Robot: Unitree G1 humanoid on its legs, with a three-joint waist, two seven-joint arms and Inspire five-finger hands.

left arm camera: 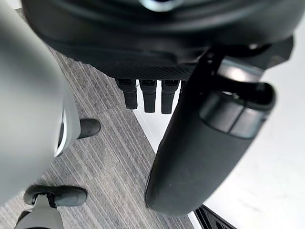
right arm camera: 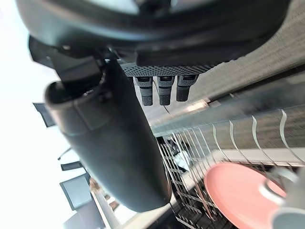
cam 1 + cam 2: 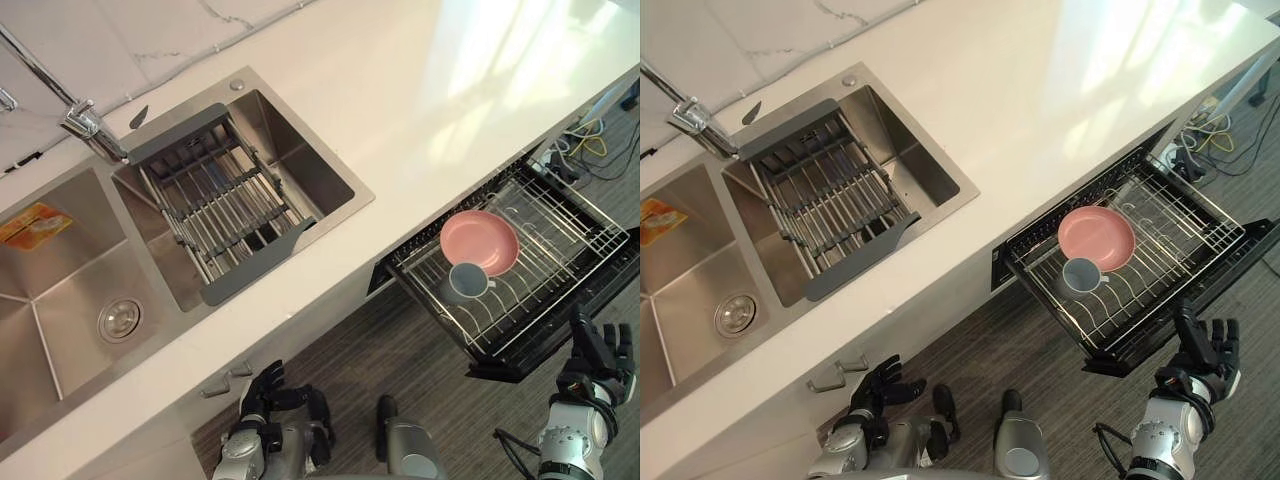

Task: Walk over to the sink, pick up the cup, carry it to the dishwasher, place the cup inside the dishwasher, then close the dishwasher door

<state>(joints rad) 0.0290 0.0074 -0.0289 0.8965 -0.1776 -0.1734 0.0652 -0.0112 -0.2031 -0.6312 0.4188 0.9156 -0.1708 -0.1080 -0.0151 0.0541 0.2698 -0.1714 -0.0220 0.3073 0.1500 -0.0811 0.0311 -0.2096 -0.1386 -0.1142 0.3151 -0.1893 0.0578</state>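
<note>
The sink (image 3: 322,172) lies at the left, a drainer (image 3: 220,205) across its basin. The left hand (image 3: 262,392) hangs low by the cabinet, fingers loosely relaxed and empty. The cup (image 3: 463,282), grey-blue with a small handle, sits mouth up in the dishwasher rack (image 3: 570,225), touching a pink plate (image 3: 480,242). The right hand (image 3: 598,362), fingers spread and empty, hovers by the rack's front corner (closing is due, I judge). A flat, square, gentle push would keep the cup from tipping.

- We see the sink's left basin (image 3: 60,300) cut off by the view's edge.
- The faucet (image 3: 85,125) runs out past the top corner.
- In the right wrist view we get only part of the cup (image 2: 289,220).
</note>
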